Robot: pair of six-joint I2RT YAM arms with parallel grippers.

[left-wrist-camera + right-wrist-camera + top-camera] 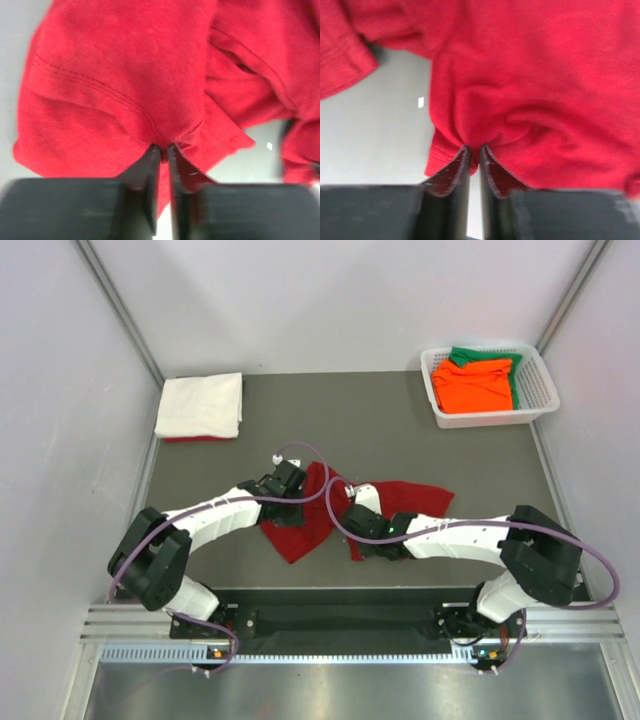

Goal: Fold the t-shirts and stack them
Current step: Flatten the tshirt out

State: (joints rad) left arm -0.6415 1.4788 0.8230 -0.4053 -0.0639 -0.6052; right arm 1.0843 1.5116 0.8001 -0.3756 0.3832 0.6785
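- Left wrist view puts your left pincer [164,148] clenched on a pinch of the dark red t-shirt [125,75], close to a stitched hem. The cloth bunches right at the fingertips.
- Right wrist view shows the same for your right pincer [474,148]. Its jaws are nearly together, with a fold of that red cloth nipped between them beside a hemmed edge.
- From the top view, the shirt lies crumpled on the table [400,430] just ahead of the arm bases. Both pincers sit close together near its middle, and cloth spreads out to either side.
- Judge this as the opening of work on this shirt: it is gripped at two points but not spread flat, and no fold is made.
- Farther back on the left, a white t-shirt [200,405] lies folded flat with a thin red edge [190,439] showing beneath it. You likely have a stack begun there, though what the red piece is you cannot tell.
- At the far right, the basket [495,420] holds an orange t-shirt [475,385] lying over a green t-shirt [470,355]. Both are left to fold and stack.
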